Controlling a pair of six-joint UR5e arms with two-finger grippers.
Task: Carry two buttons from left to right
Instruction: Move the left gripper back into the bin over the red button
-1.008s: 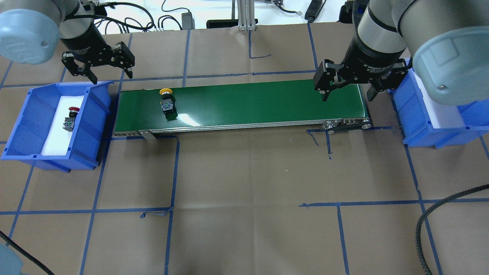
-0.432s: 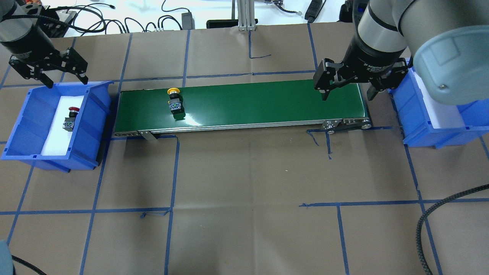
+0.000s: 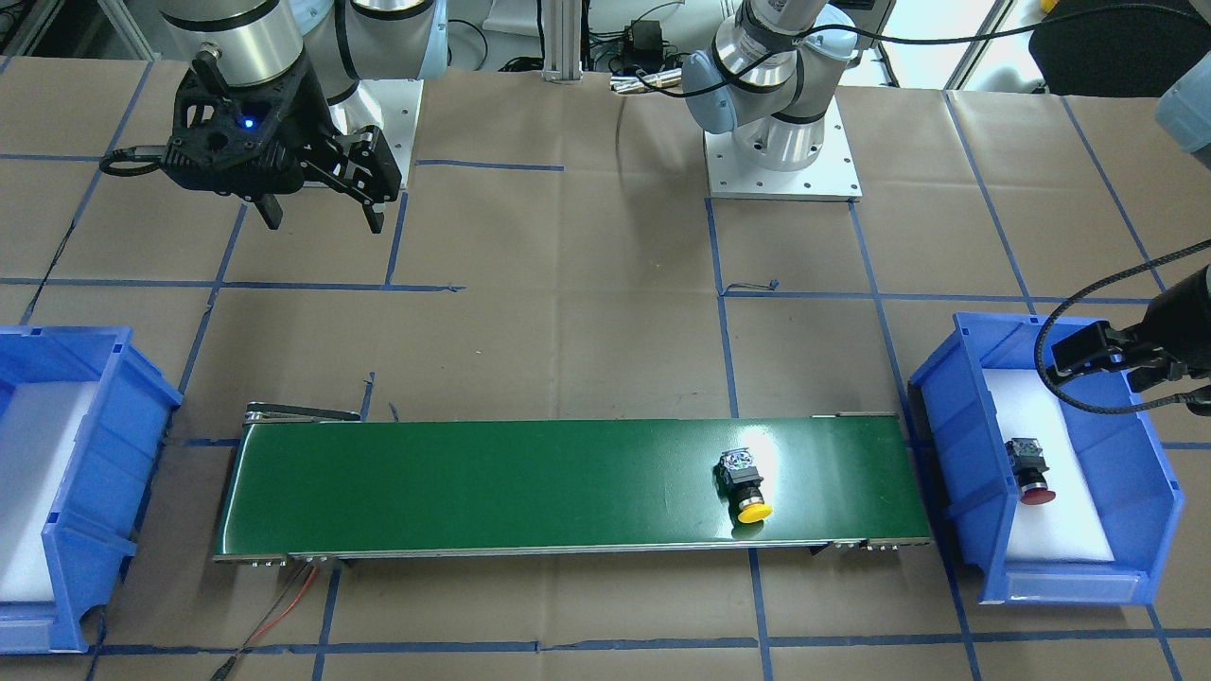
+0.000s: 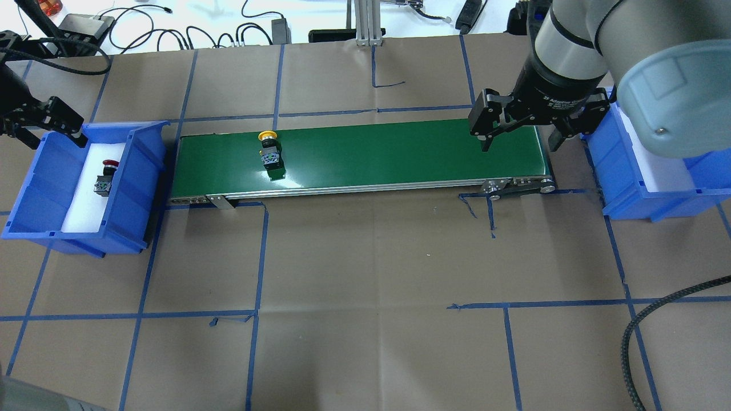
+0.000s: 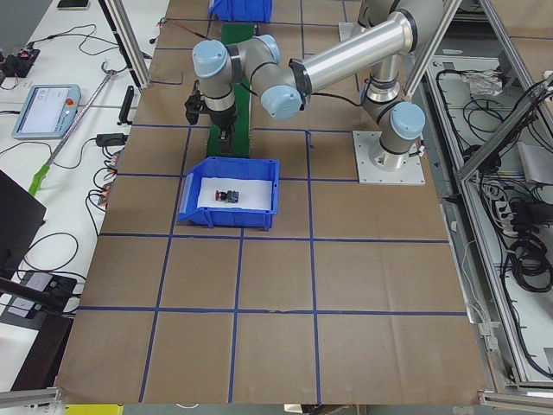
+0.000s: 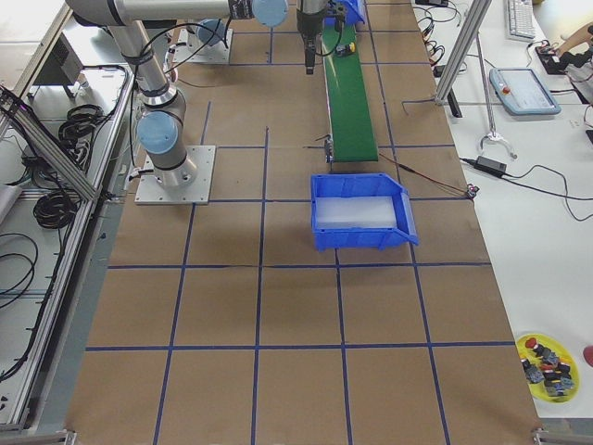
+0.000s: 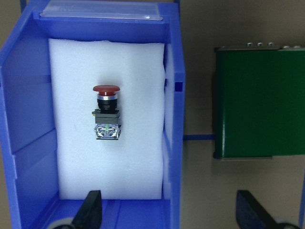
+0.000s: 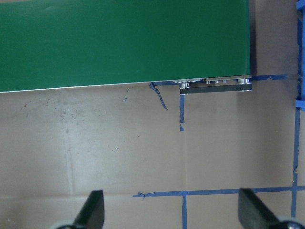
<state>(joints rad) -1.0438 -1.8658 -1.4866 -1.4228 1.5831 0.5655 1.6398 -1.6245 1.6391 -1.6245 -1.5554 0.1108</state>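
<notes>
The red button (image 7: pixel 106 112) lies on its side on the white foam (image 7: pixel 76 157) in the left bin (image 7: pixel 174 143). In the left wrist view its long axis runs from 12 to 6 o'clock, with the red cap at 12 and the grey switch block at 6. The left gripper (image 7: pixel 167 202) hangs above the near end of that bin, its fingers (image 7: pixel 91 210) spread wide with nothing between them. The button sits at about 11 o'clock from the gap, apart from it and lower down. The fingers stand on the 9-to-3 line, so they would close across the button's narrow body rather than along it, which suits a pick. I judge the coming move to be a shift toward 11 o'clock and then a descent, and the left arm is plainly the nearer one for it. The yellow button (image 4: pixel 269 149) lies on the green belt (image 4: pixel 400 151) near its left end, cap toward 12 in the overhead view. The right gripper (image 4: pixel 518 142), likewise spread and empty, hovers over the table just in front of the belt's right part. It is at 3 o'clock from the yellow button and well apart from it, just beside the right bin (image 4: pixel 628 197).
</notes>
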